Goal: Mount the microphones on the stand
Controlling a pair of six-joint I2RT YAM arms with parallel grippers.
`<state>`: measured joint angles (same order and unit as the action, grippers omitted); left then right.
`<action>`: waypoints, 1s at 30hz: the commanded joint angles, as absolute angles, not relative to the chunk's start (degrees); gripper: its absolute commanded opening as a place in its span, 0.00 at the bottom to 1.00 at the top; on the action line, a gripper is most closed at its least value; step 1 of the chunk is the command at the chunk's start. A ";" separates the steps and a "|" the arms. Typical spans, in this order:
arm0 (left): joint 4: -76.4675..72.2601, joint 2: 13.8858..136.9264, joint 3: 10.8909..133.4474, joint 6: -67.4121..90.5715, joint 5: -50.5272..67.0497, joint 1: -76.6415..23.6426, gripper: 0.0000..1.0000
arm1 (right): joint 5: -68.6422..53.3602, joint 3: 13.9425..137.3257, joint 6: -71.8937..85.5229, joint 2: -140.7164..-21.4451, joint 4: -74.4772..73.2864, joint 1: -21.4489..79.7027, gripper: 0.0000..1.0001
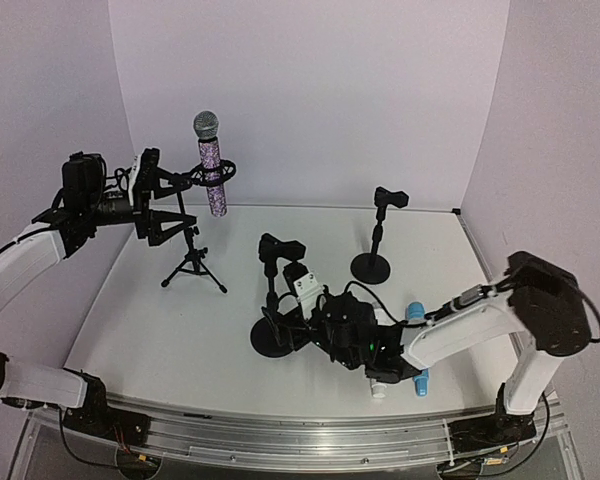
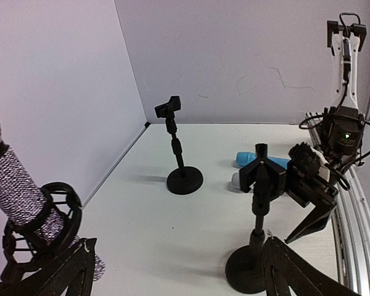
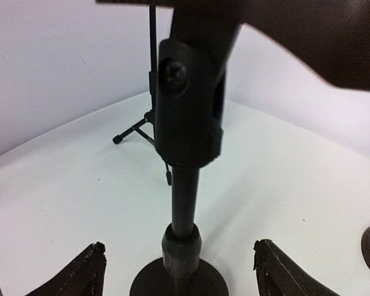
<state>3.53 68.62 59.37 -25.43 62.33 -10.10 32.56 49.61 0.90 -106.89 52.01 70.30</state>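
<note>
The purple-glitter microphone (image 1: 212, 170) with a silver mesh head stands upright in the ring clip of the black tripod stand (image 1: 192, 262); in the left wrist view it (image 2: 18, 191) sits by my left finger. My left gripper (image 1: 160, 200) (image 2: 176, 246) is open beside that clip. The white microphone (image 1: 379, 386) (image 2: 237, 180) and the light blue microphone (image 1: 418, 322) (image 2: 250, 159) lie on the table, partly hidden under my right arm. My right gripper (image 1: 280, 325) (image 3: 179, 245) is open, its fingers on either side of the post of the near round-base stand (image 1: 273, 290) (image 3: 188, 123).
A second round-base stand (image 1: 377, 235) (image 2: 177, 154) with an empty clip stands at the back right. The near stand's clip (image 2: 262, 172) is empty. White walls close the table at the back and sides. A metal rail (image 1: 280, 435) runs along the near edge.
</note>
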 commanded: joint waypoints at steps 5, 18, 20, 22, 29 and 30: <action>1.07 60.13 51.91 -19.21 54.84 -20.48 0.96 | 35.77 53.87 25.33 -85.16 -14.86 69.64 0.81; 11.15 63.25 55.06 -23.05 50.85 -27.11 0.98 | 15.68 73.28 41.57 -93.68 -57.10 45.88 0.84; 11.85 63.37 55.09 -23.72 50.38 -28.24 0.99 | 12.44 75.24 41.54 -96.91 -57.48 43.90 0.84; 11.92 63.47 55.08 -23.97 50.47 -28.97 0.99 | 9.87 76.59 41.52 -99.74 -57.40 42.78 0.81; 11.00 64.37 55.26 -24.36 50.91 -29.41 0.99 | 6.29 81.03 39.91 -107.64 -57.32 41.07 0.67; 10.94 64.52 55.42 -24.39 50.84 -29.40 0.99 | 6.07 81.44 39.53 -108.45 -57.35 41.06 0.66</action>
